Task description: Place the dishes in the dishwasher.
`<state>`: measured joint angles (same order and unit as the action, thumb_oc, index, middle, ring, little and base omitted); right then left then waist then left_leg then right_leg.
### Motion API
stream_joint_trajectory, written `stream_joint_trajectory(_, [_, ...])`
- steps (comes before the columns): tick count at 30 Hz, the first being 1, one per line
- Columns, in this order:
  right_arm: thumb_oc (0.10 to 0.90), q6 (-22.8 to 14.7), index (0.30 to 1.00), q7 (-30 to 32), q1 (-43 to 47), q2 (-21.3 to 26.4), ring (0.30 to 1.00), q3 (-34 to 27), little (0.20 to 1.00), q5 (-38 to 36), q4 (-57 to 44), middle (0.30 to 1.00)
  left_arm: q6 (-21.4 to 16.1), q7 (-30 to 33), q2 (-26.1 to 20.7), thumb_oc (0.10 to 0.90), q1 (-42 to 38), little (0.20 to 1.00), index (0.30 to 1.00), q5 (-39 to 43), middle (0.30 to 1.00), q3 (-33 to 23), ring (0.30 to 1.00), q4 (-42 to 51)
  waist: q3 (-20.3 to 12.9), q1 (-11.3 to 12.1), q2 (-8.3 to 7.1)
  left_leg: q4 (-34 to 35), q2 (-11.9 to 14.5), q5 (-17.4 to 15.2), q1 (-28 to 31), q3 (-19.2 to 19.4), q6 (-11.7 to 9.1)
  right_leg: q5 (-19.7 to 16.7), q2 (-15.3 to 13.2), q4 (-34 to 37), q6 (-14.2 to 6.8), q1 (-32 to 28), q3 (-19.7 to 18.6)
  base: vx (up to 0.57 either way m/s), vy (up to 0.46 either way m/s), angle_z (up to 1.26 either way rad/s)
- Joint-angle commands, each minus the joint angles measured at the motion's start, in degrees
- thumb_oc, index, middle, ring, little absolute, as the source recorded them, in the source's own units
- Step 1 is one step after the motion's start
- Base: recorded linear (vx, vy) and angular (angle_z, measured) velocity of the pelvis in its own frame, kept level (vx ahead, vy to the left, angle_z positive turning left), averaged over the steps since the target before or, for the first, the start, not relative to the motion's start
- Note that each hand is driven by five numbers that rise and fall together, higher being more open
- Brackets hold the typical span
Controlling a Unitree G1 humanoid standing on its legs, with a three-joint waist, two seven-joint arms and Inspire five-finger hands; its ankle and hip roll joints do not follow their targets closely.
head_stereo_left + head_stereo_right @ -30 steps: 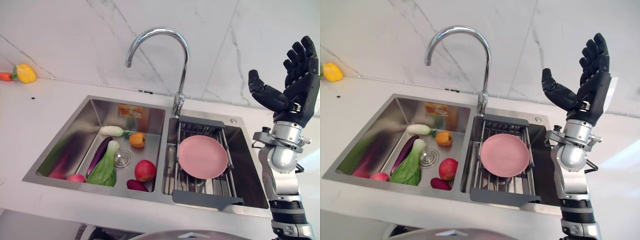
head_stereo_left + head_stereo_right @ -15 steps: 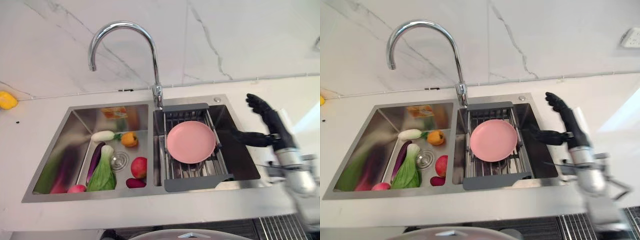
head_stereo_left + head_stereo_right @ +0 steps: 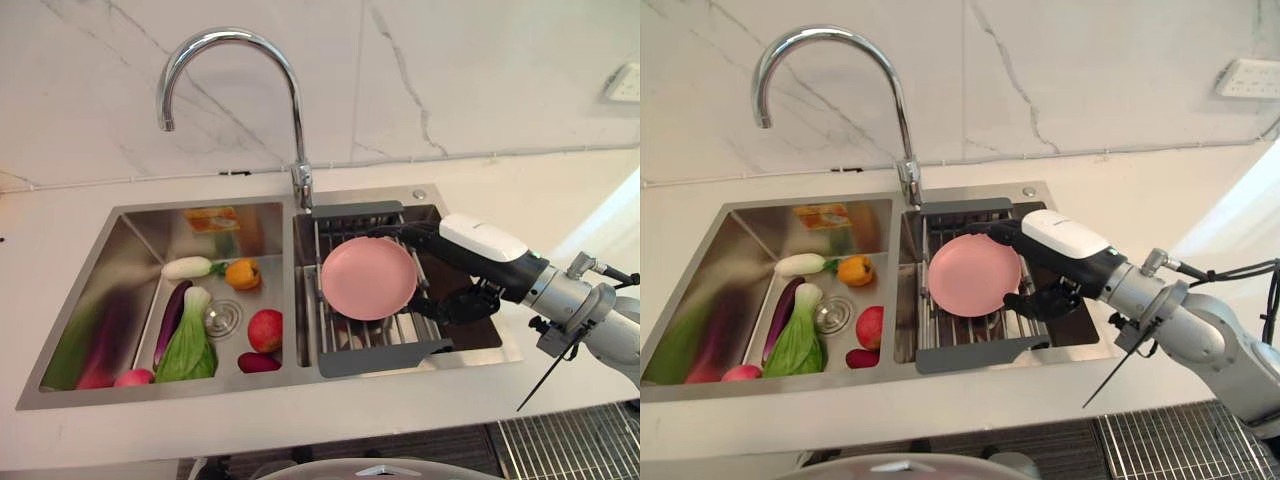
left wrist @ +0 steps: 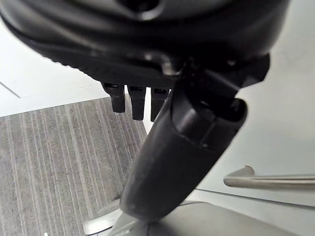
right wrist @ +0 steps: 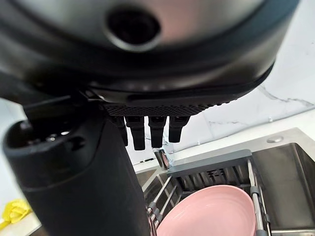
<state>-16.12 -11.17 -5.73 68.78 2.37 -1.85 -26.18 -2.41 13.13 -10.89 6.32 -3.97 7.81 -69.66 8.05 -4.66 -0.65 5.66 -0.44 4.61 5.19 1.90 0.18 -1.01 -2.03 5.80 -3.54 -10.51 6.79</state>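
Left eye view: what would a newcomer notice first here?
First, the pink plate, lying on the grey rack across the sink's right basin. The right hand reaches in at the plate's right edge, its fingers spread and not closed on it. Next, the vegetables in the left basin, under the curved tap.

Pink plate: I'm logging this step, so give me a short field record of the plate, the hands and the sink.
plate: pink plate on the drying rack in the sink's right basin
right hand: right hand open, reaching round the plate's right edge
left hand: left hand open, away from the sink
left basin: vegetables and fruit
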Motion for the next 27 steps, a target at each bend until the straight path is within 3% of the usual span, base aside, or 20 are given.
stream_joint_trajectory(1, [0.8, -3.43, 0.9, 3.56, 8.6, 2.5, 0.9, -1.41, 0.9, 0.46, -2.79, 0.9, -1.94, -0.27, 0.58, 0.8, -4.37, 0.9, 0.9, -3.38, 0.9, 3.06, 0.9, -2.09, -1.12, 1.88, -1.25, -0.66, 4.0, -5.75, 3.48, 2.74, -5.11, 1.39, -3.74, -0.8, -5.31, 2.24, 1.8, 0.01, 0.016, 0.06])
stream_joint_trajectory(8, [0.8, -4.63, 0.9, 1.36, 10.86, 7.45, 0.9, 5.08, 0.9, 3.88, -3.95, 0.9, -2.2, -1.51, 0.55, 0.8, -3.0, 0.9, 0.9, -4.11, 0.9, 2.93, 0.9, -2.6, -1.13, 2.58, -1.85, -0.66, 3.96, -5.68, 3.25, 2.46, -5.19, 1.58, -3.82, -0.8, -5.38, 1.96, 2.25, 0.0, 0.003, 0.01])
stream_joint_trajectory(18, [0.8, -4.7, 0.9, -0.99, 8.54, 8.51, 0.9, 9.6, 0.9, 7.38, -3.24, 0.9, -2.43, -1.91, 0.46, 0.8, -3.69, 0.9, 0.9, -3.46, 0.9, 2.57, 0.9, -2.26, -0.95, 2.43, -1.97, -0.66, 3.84, -5.55, 2.98, 2.3, -5.22, 1.55, -3.99, -0.8, -5.42, 1.93, 2.67, 0.0, 0.0, 0.0])
stream_joint_trajectory(27, [0.8, -4.94, 0.9, 4.31, 9.74, 7.63, 0.9, 13.75, 0.9, 22.13, 0.89, 0.9, -2.8, -1.75, 1.09, 0.8, -3.6, 0.9, 0.9, -2.51, 0.9, 3.54, 0.9, -1.75, -0.58, 2.72, -1.64, -0.66, 3.65, -5.75, 2.87, 2.45, -5.13, 1.46, -4.13, -0.8, -5.53, 2.1, 2.88, 0.0, 0.0, 0.0])
